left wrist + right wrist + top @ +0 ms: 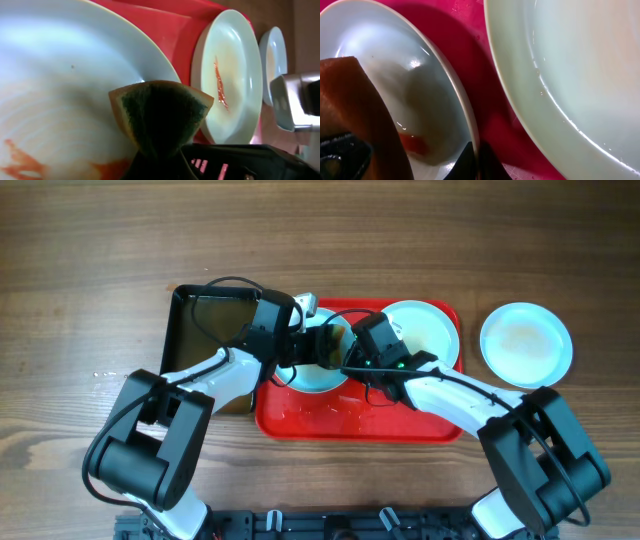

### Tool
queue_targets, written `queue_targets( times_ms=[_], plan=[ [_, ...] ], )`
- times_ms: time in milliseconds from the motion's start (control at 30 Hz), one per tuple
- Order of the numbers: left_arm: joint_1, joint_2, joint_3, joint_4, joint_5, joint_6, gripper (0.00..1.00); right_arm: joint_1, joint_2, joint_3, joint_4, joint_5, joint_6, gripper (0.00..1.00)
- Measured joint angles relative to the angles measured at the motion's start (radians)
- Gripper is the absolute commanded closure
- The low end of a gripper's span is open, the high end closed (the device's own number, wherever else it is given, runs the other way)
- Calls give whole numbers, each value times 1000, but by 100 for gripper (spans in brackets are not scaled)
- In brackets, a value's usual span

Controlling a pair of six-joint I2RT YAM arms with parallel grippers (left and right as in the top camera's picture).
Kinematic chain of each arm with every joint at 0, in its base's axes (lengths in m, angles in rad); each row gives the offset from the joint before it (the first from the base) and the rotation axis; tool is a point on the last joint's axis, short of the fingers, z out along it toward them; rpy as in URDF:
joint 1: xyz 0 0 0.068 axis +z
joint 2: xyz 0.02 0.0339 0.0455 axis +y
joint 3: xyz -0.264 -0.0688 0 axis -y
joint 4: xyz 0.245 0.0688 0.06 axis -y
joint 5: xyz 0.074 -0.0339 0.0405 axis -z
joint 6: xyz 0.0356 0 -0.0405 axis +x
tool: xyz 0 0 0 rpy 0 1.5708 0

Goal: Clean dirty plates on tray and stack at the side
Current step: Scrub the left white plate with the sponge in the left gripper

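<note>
Left pincer [318, 345]: closed on a folded green-and-orange sponge [160, 117], which is held above the near plate [60, 75]. Orange smears show on that plate beside the sponge.

Right pincer [474, 162]: nipped narrow on the same plate's rim.

Near plate lies in the left half of the red tray [360, 425]. Second plate [430, 330], with an orange streak at centre, sits in the tray's right rear corner. Third plate [526, 343] is on the bench [100, 260], just right of the tray. Black tray [205, 320] is against the red tray's left side.
</note>
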Motion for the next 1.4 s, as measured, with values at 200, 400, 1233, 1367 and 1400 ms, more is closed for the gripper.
queue_targets(
  times_ms=[200,400,1233,1367,1400],
  plan=[
    [0,0,0,-24,20,-29,96,0,2,0,0,0,-4,94],
    [0,0,0,-36,20,-45,96,0,2,0,0,0,-4,94],
    [69,27,53,-208,-194,10,96,0,3,0,0,0,-19,94],
    [107,9,55,-256,-195,80,96,0,3,0,0,0,-23,94],
    [113,2,54,-267,-203,89,96,0,3,0,0,0,-23,94]
  ],
)
